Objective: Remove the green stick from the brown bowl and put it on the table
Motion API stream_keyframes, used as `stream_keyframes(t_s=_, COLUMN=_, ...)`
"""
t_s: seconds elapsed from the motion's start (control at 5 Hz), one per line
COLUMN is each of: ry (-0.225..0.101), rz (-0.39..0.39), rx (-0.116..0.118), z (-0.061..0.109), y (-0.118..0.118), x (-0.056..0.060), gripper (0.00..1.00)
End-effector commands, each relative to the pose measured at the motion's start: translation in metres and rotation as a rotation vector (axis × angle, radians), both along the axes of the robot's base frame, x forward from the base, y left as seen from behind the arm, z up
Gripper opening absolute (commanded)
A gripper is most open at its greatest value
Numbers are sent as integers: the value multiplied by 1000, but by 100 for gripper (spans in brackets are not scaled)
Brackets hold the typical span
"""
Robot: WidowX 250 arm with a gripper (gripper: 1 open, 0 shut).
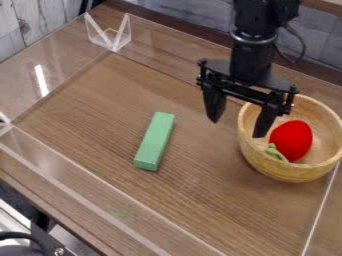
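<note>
The green stick (155, 140) lies flat on the dark wood table (94, 110), left of centre and well clear of the brown bowl (287, 165). That bowl sits at the right edge and holds a red round object (293, 139) and a small green piece. My gripper (249, 112) hangs above the table just left of the bowl's rim, fingers spread wide and pointing down, with nothing between them. It is to the right of the stick and not touching it.
Low clear acrylic walls (40, 82) edge the tabletop on the left, front and right. A clear bracket (107, 33) stands at the back left corner. The black arm (261, 25) rises from the gripper toward the top right.
</note>
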State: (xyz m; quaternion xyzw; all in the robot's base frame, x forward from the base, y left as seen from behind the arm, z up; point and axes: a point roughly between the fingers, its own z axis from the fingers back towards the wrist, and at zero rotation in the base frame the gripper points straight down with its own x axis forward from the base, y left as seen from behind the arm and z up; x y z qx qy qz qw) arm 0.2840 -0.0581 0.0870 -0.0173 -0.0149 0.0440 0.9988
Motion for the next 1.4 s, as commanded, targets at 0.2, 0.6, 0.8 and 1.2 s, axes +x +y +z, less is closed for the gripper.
stream_keyframes(t_s=0.2, ry=-80, rz=126, rx=11, z=11, y=13, x=29, gripper=100)
stream_keyframes(t_s=0.6, ry=-130, rz=179, rx=14, z=18, y=21, x=39, gripper=100)
stream_keyframes(t_s=0.8, ry=-131, rz=174, rx=19, z=10, y=27, x=33, gripper=100)
stream_keyframes(t_s=1.2, ry=-138, rz=298, rx=33, z=3, y=9, x=45, gripper=100)
